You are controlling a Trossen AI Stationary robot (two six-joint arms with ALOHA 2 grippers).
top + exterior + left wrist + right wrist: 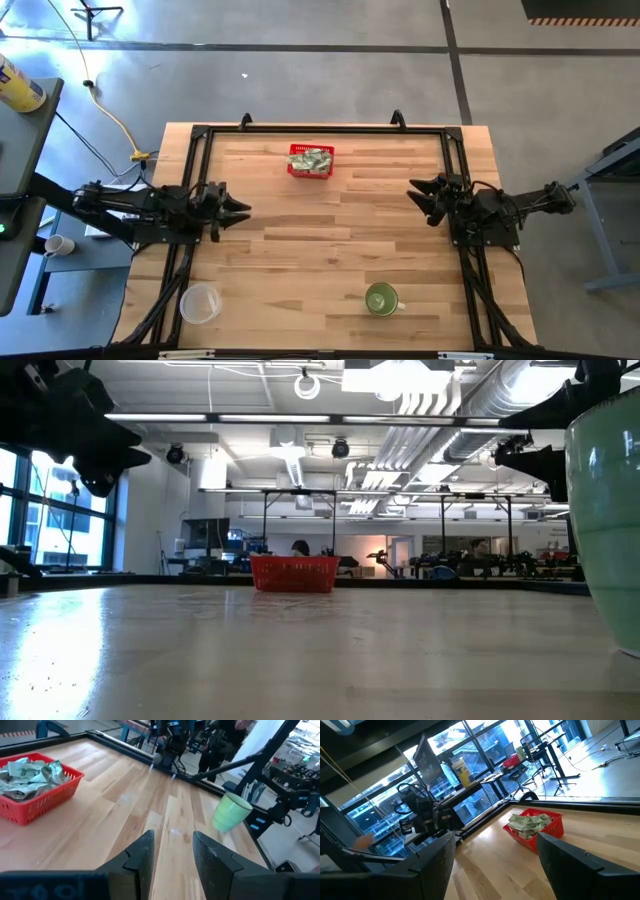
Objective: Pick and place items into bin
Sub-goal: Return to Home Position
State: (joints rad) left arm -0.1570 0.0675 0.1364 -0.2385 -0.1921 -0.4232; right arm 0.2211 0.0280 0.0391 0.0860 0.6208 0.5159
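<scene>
No word, number, brand or sign is showing clearly enough to read, and the printing on the items (30, 772) in the bin (47, 802), ahead of the left gripper (173, 840), is staying illegible.

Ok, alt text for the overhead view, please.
A red basket of crumpled paper pieces sits near one long edge of a wooden table. The left gripper and right gripper hang open, empty, at opposite sides; a clear cup and green cup stand near the other edge.
</scene>
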